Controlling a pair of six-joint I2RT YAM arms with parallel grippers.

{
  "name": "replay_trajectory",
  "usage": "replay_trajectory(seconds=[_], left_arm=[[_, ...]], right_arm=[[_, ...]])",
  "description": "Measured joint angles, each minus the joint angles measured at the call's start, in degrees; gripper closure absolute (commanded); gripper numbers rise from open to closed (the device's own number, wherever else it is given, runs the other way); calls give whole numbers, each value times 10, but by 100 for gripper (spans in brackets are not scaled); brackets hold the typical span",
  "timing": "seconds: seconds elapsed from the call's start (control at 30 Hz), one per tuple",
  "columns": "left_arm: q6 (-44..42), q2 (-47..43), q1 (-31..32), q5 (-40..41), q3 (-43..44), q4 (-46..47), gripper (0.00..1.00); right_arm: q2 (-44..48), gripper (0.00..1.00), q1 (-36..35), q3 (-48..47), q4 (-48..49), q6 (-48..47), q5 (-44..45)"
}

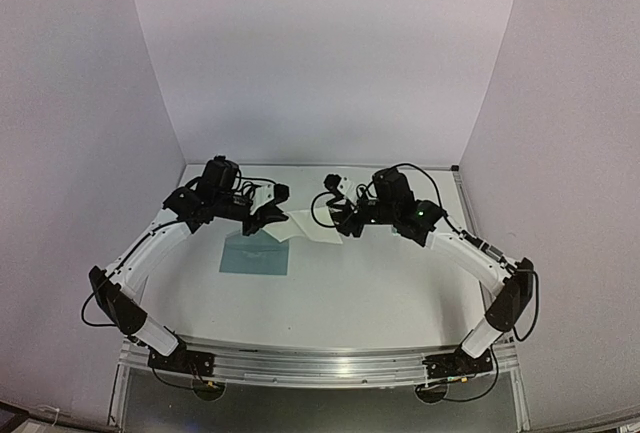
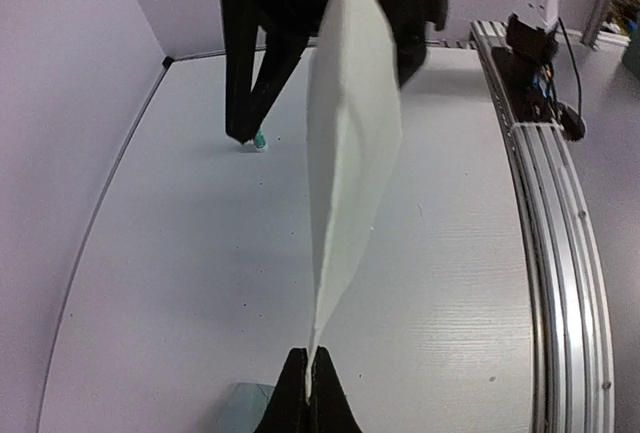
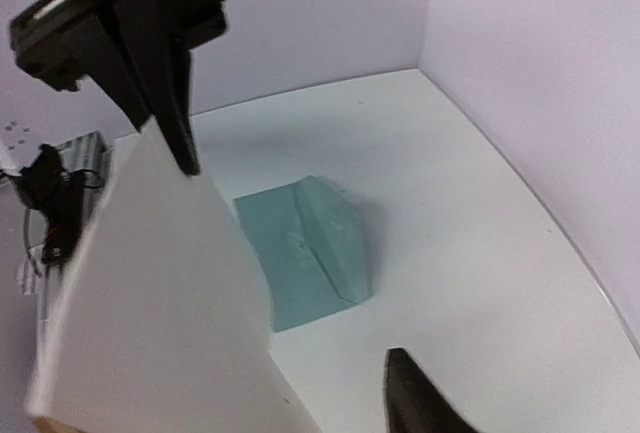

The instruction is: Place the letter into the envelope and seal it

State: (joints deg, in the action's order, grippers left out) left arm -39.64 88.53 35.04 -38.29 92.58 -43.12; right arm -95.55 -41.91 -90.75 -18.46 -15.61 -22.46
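While the letter (image 2: 350, 173) hangs in mid-air between the two arms, I read this as a handover step, with insertion not yet begun. The left gripper (image 2: 307, 388) is clamped tight on one edge of the sheet. The sheet bows slightly and runs edge-on up to the right gripper (image 1: 340, 223).

The right gripper's jaws stand parted with the sheet's far end between them. One finger sits visibly clear of the paper in the right wrist view. The other is hidden behind the sheet, so I can't confirm zero contact.

The envelope (image 3: 300, 253) lies flat on the table (image 2: 180, 283), just below and near-side of the left gripper. Its flap looks partly lifted. I can't tell how far the mouth is open.

Next move, my call:
- Back the right arm straight off so it doesn't drag the free end.
- Have the left arm bring the sheet down flat, with its leading edge lined up on the envelope mouth.
- Expect sag, since it's a one-edge grip on floppy paper.

Pose: both arms bow outward at the elbows and reach forward and inward. The wrists face each other over mid-table, left slightly above the envelope.
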Motion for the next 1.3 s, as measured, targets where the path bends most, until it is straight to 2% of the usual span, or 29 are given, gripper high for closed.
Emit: replay_trajectory(seconds=[0.17, 0.27, 0.37, 0.53, 0.67, 0.9, 1.3], left_arm=[[107, -2, 0, 59, -29, 45, 100], [161, -4, 0, 87, -47, 64, 100], [213, -4, -1, 107, -58, 83, 100], [265, -6, -1, 120, -70, 112, 100], [275, -8, -1, 108, -78, 126, 100], [218, -24, -1, 38, -97, 126, 100], [135, -33, -1, -41, -98, 115, 100]], right_arm=[[69, 12, 0, 73, -3, 22, 145], [116, 9, 0, 101, -5, 35, 222], [146, 9, 0, 108, -3, 54, 257], [149, 9, -32, 110, 14, 59, 249], [103, 9, -79, 103, 30, 45, 215], [-10, 7, -95, 53, 51, 21, 141], [-48, 10, -95, -25, 84, 2, 103]])
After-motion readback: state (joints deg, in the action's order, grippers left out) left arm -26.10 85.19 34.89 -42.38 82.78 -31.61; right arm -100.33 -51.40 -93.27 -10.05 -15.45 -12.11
